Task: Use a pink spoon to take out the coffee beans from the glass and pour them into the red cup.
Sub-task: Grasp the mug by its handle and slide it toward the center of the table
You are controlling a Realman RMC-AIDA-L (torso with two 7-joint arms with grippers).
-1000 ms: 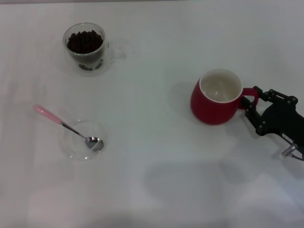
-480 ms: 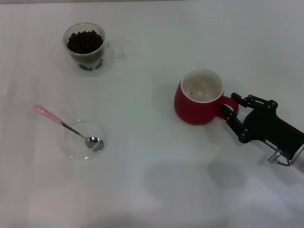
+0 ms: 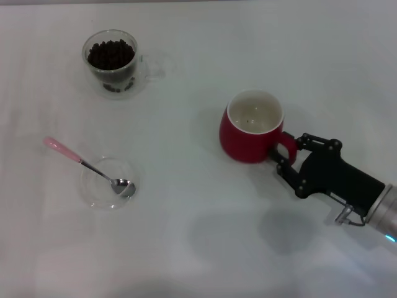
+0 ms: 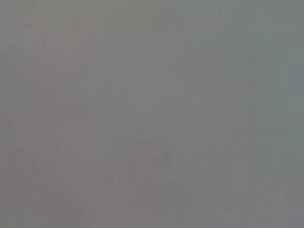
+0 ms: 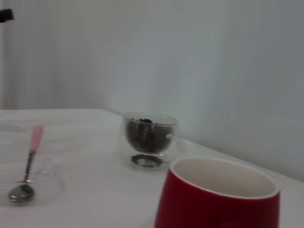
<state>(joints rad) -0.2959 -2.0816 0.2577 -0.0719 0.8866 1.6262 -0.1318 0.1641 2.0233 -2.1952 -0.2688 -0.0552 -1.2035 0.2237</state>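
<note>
The red cup (image 3: 248,133) stands right of the table's middle, its white inside showing; it also fills the near part of the right wrist view (image 5: 216,199). My right gripper (image 3: 287,153) is shut on the cup's red loop handle. The glass (image 3: 113,63) with coffee beans (image 3: 110,54) stands at the far left, and shows in the right wrist view (image 5: 149,140). The pink spoon (image 3: 85,164) lies at the left with its metal bowl in a shallow clear dish (image 3: 109,184) and its pink handle pointing out to the left. My left gripper is out of view.
White tabletop (image 3: 198,62) all around. The left wrist view shows only plain grey. A pale wall stands behind the table in the right wrist view.
My right gripper has moved the red cup to the left, toward the table's middle. The glass, the spoon and the dish have not moved.
</note>
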